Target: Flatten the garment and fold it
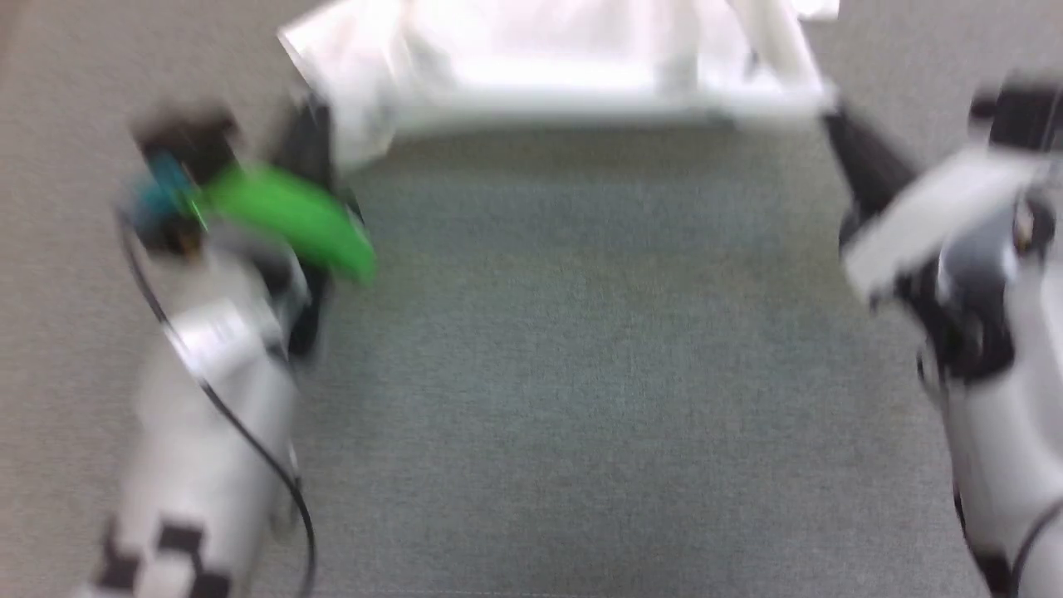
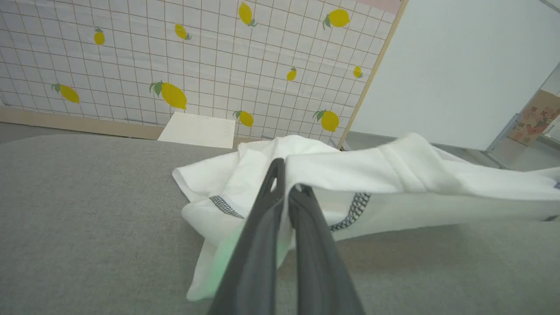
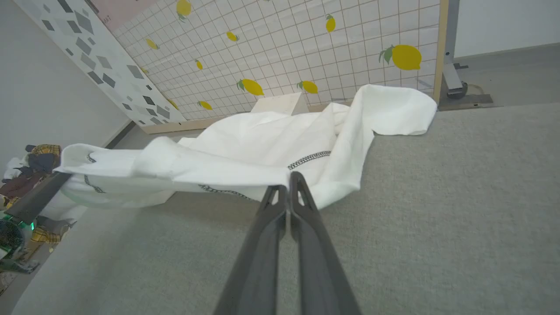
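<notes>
While pinching the shoulder edge of the shirt [image 3: 262,144] with left gripper [image 2: 288,177] and right gripper [image 3: 286,183] both closed tight, holds it stretched above the table [image 3: 437,197], far part crumpled there: flattening underway, folding not begun.

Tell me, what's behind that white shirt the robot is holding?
Behind the shirt a pale box sits at the foot of a lemon-patterned wall. In the right wrist view the fabric hides the box's lower part and the floor directly behind the shirt.
</notes>
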